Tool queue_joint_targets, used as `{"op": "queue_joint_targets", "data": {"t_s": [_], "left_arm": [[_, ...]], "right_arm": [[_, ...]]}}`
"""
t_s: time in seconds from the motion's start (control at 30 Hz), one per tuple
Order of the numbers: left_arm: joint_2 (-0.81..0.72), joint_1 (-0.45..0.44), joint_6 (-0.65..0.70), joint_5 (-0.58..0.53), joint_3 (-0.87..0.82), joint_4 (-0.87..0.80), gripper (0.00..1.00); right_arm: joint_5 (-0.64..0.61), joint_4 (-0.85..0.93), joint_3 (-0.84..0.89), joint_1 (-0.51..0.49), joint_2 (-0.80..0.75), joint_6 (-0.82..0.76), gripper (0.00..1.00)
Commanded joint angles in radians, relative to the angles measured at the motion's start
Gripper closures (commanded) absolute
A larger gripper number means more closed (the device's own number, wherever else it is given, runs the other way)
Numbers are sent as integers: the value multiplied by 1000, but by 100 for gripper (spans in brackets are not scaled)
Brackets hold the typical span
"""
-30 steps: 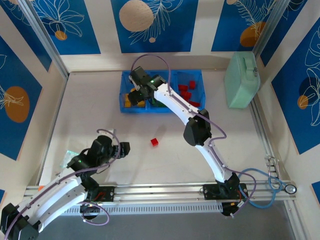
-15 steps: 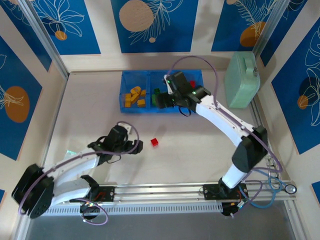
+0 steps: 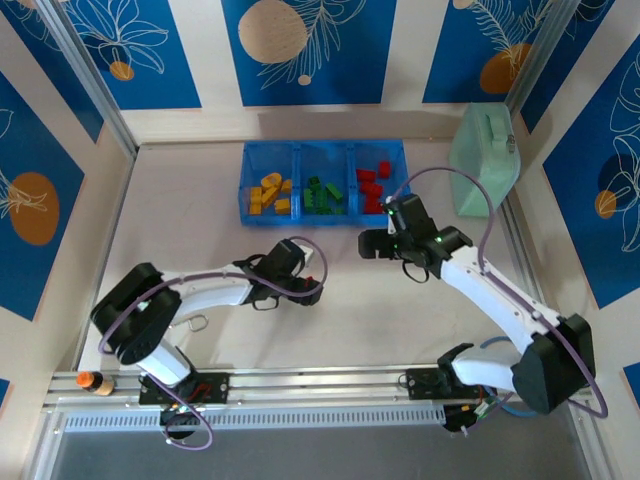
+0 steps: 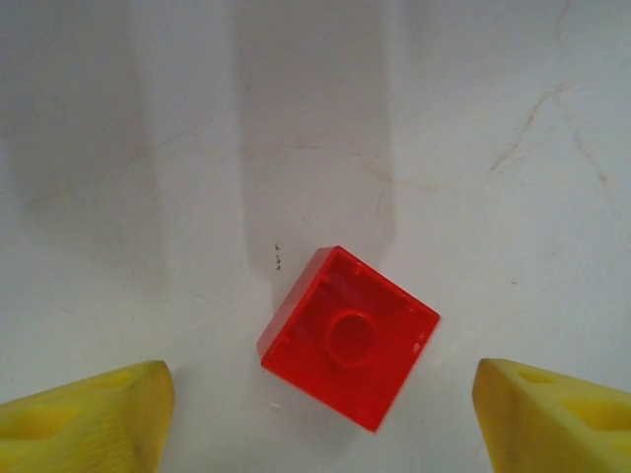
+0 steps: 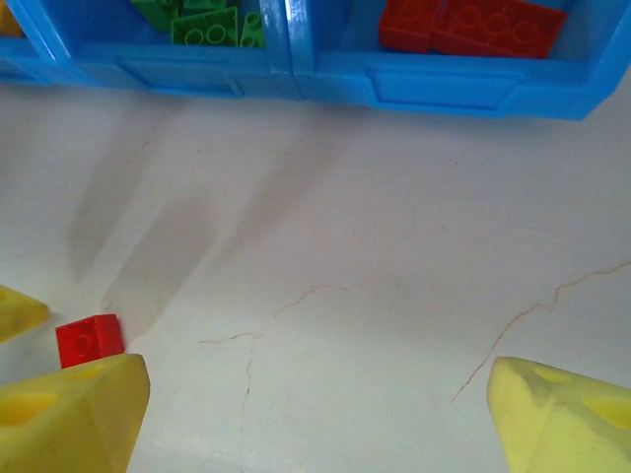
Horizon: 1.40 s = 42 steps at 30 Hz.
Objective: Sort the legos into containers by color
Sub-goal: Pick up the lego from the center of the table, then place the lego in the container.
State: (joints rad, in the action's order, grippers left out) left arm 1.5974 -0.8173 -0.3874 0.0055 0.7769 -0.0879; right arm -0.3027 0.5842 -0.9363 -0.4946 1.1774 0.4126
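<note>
One red lego [image 4: 348, 338] lies loose on the table, underside up, between the yellow fingers [image 4: 89, 419] of my left gripper [image 4: 320, 419]. That gripper is open, with a gap on each side of the brick. In the top view the left gripper [image 3: 306, 283] hangs over this brick at the table's middle. The blue tray [image 3: 298, 216] at the back holds orange legos [image 3: 270, 193] on the left, green legos [image 3: 322, 195] in the middle and red legos [image 3: 373, 183] on the right. My right gripper [image 3: 375, 243] hovers open and empty just in front of the tray, and its wrist view catches the loose red lego [image 5: 89, 340].
A pale mint-green handled case [image 3: 485, 160] stands at the back right beside the tray. The tray's front wall [image 5: 444, 89] crosses the top of the right wrist view. A small orange-capped object [image 3: 90, 381] lies on the rail at the near left.
My left arm has stretched rightwards until its gripper straddles the red lego. The right arm has left the tray's left compartment, crossed over the tray and drawn back in front of it.
</note>
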Motion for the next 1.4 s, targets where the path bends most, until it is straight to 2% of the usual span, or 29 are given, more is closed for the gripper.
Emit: {"op": "queue_joint_targets", "data": {"t_s": [0.0, 0.13, 0.27, 0.53, 0.8, 1.17, 1.37], "left_arm": [[45, -8, 11, -30, 49, -14, 25], [91, -16, 4, -18, 82, -13, 30], [133, -29, -1, 5, 135, -33, 46], [193, -49, 1, -18, 257, -108, 62], [272, -50, 20, -4, 466, -153, 68], [481, -35, 112, -16, 936, -276, 70], [641, 2, 128, -15, 1192, -327, 70]], "right_arm": [[56, -33, 54, 24, -58, 34, 10], [89, -52, 115, 60, -114, 43, 10], [144, -74, 163, 92, -145, 57, 10], [169, -85, 204, 113, -195, 67, 10], [96, -35, 233, 113, -257, 105, 10], [34, 15, 314, 118, -436, 187, 13], [45, 42, 309, 122, -453, 181, 14]]}}
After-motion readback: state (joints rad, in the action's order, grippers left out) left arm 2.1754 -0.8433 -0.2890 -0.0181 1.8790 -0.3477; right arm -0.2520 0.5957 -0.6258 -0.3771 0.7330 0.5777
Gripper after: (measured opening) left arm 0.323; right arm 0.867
